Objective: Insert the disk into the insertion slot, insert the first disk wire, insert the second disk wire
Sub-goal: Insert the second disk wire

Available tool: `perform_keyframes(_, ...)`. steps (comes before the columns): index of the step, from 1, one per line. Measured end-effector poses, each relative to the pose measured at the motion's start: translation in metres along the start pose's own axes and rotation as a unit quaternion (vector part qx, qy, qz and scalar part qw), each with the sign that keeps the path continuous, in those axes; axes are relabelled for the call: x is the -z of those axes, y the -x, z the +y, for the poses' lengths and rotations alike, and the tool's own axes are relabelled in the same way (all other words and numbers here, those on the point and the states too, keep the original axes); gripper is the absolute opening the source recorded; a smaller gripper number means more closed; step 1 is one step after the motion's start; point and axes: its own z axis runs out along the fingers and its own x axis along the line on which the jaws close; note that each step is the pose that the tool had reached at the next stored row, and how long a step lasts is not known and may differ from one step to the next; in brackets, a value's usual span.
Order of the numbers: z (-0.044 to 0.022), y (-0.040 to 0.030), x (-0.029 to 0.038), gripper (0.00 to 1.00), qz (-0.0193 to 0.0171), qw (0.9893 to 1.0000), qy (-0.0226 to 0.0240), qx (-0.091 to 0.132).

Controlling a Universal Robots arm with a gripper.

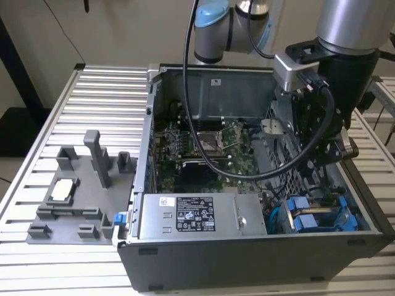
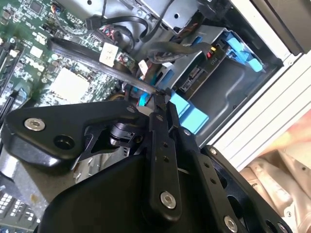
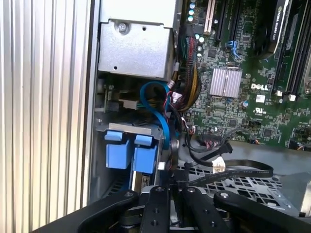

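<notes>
The gripper (image 2: pixel 163 97) hung over the case (image 1: pixel 247 259), fingers closed on a thin wire (image 2: pixel 141 85). The disk (image 1: pixel 315 219) sat in the slot (image 1: pixel 281 216), near the case corner.

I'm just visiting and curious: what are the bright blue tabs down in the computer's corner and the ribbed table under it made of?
The bright blue tabs look like moulded plastic: uniform saturated colour, soft sheen, rounded edges. The ribbed table looks like bare aluminium profile: pale silver, matte, with straight parallel grooves. The grey cage above the tabs seems to be sheet metal, dull and folded.
</notes>
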Motion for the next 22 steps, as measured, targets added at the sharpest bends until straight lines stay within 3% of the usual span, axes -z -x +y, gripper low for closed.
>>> perform_keyframes(9, -0.0054, -0.015, -0.0022, 0.16, -0.0009, 1.0, 0.0077, 0.001)
perform_keyframes(15, -0.0088, -0.0236, -0.0037, 0.16, -0.0019, 0.9999, 0.0155, 0.001)
perform_keyframes(16, -0.0095, -0.0242, -0.0038, 0.16, -0.0022, 0.9998, 0.0181, 0.001)
perform_keyframes(18, -0.012, -0.0246, -0.0042, 0.16, -0.0041, 0.9994, 0.0338, 0.003)
perform_keyframes(19, -0.0128, -0.0247, -0.0044, 0.16, -0.0049, 0.9992, 0.0395, 0.003)
perform_keyframes(20, -0.0132, -0.0249, -0.0046, 0.16, -0.0081, 0.9991, 0.0415, 0.003)
perform_keyframes(22, -0.0133, -0.0251, -0.0047, 0.16, -0.025, 0.9989, 0.0397, 0.002)
